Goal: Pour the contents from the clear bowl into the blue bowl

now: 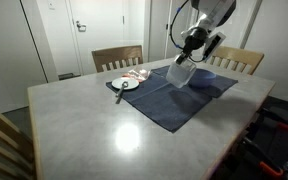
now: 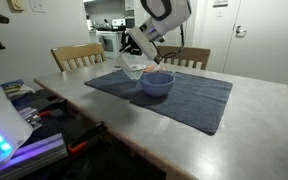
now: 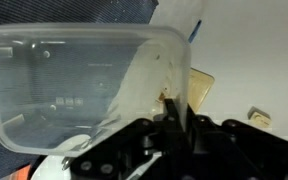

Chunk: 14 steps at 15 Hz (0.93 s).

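My gripper (image 1: 191, 47) is shut on the rim of the clear bowl (image 3: 74, 85) and holds it tilted in the air. In an exterior view the clear bowl (image 2: 135, 68) hangs just left of the blue bowl (image 2: 157, 83), which stands on the dark blue cloth (image 2: 194, 100). In an exterior view the clear bowl (image 1: 180, 74) does not hide the blue bowl. In the wrist view my fingers (image 3: 174, 105) pinch the bowl's wall, and the bowl fills most of the picture. I see almost nothing inside it.
A white round plate (image 1: 124, 84) with a utensil and some red-and-white things (image 1: 136, 74) lie at the cloth's far corner. Wooden chairs (image 1: 117, 58) (image 1: 237, 60) stand behind the grey table (image 1: 104, 130). Equipment (image 2: 14, 125) crowds one table side.
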{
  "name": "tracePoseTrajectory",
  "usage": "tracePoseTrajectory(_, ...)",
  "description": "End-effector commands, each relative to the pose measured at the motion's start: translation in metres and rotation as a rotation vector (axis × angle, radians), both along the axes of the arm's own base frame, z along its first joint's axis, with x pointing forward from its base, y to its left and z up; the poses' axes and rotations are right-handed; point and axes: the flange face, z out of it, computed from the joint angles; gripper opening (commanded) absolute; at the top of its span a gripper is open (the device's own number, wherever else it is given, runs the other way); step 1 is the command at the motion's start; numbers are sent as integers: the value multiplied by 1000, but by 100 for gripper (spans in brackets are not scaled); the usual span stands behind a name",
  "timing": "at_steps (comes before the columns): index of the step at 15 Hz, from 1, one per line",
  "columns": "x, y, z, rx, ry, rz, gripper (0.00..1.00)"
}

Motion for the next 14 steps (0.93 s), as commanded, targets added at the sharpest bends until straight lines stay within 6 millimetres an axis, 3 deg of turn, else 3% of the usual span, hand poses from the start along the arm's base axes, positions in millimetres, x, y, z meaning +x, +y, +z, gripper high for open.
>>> tracePoseTrajectory(1, -3, 31, 4, -155, 3, -91, 2)
tracePoseTrajectory(8, 8, 84, -12, -479, -30, -261, 2)
tracePoseTrajectory(14, 2, 127, -23, -679, 36, -297, 2)
